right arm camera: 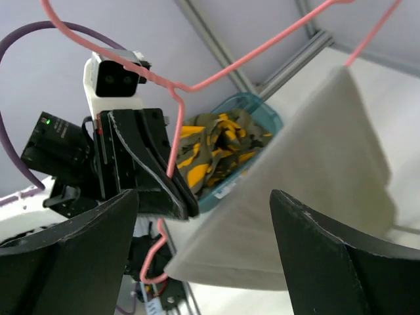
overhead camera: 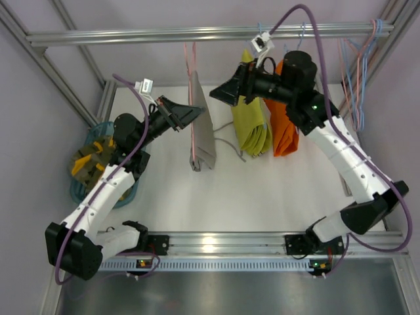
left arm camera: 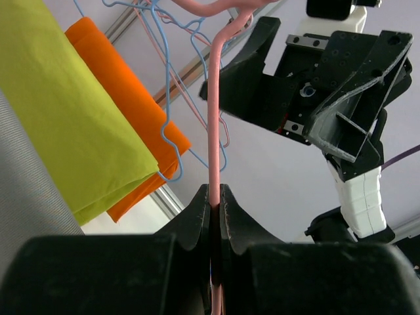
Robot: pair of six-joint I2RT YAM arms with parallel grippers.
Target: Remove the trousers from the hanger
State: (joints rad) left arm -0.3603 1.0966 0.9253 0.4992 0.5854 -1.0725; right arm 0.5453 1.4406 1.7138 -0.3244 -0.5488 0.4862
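The pale grey trousers [overhead camera: 203, 131] hang folded over a pink wire hanger [overhead camera: 191, 92] on the top rail, drawstrings [overhead camera: 230, 146] dangling. My left gripper [overhead camera: 194, 113] is shut on the hanger's wire; in the left wrist view the pink wire [left arm camera: 214, 125] runs up from between the closed jaws [left arm camera: 214, 197]. My right gripper [overhead camera: 219, 94] is open and empty, just right of the grey trousers; they fill the space ahead of its spread fingers [right arm camera: 341, 262] in the right wrist view [right arm camera: 308, 190]. The camouflage trousers [overhead camera: 92, 161] lie in the basket.
A blue basket [overhead camera: 82, 190] stands at the left table edge. Yellow-green cloth [overhead camera: 252, 125] and orange cloth [overhead camera: 285, 131] hang on blue hangers to the right. Several bare wire hangers [overhead camera: 357, 72] hang at the far right. Aluminium frame rails [overhead camera: 197, 33] surround the workspace.
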